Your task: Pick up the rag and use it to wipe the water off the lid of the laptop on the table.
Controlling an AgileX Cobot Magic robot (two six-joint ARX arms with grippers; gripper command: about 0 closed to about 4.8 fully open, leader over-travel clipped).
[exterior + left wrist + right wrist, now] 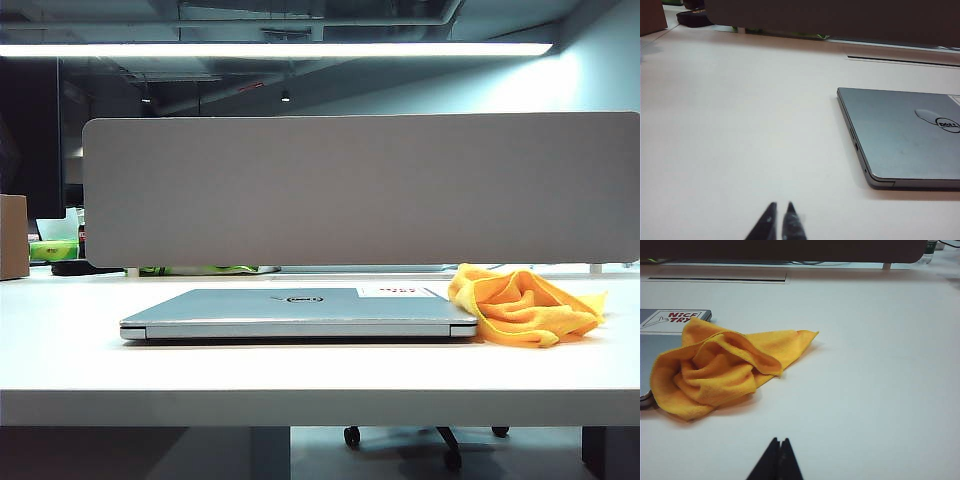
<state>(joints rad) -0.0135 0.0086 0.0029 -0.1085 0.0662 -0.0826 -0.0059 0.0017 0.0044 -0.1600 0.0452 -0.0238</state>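
Closed laptop [298, 312] lying flat on the white table [300, 385], near the middle, front edge toward the exterior camera. Silver-grey lid [250, 302] facing up, with a small dark oval logo [304, 298] near its centre and a white sticker [397, 291] with red print toward its right rear corner. In the left wrist view, a faint pale smear on the lid [900, 135] just beside the logo [946, 124]; whether wet or not, impossible to tell. Yellow-orange rag [522, 306] bunched in many folds on the table at the laptop's right end, draped partly over that corner and touching it, the rest spilling onto the bare tabletop. Same rag [722, 367] seen from the right wrist camera, overlapping the lid corner just beside the sticker [671, 318], one pointed flap stretched out flat away from the laptop. Grey divider panel [360, 190] standing upright along the far side of the table, behind laptop and rag. Brown box [14, 237] at the far left edge. Left gripper [779, 210] low over bare table, well apart from the laptop's left side, its two dark fingertips nearly together with only a thin slit between, holding nothing. Right gripper [779, 442] likewise over bare table, near the rag but not touching it, fingertips pressed together, nothing between them. Neither gripper visible in the exterior view.
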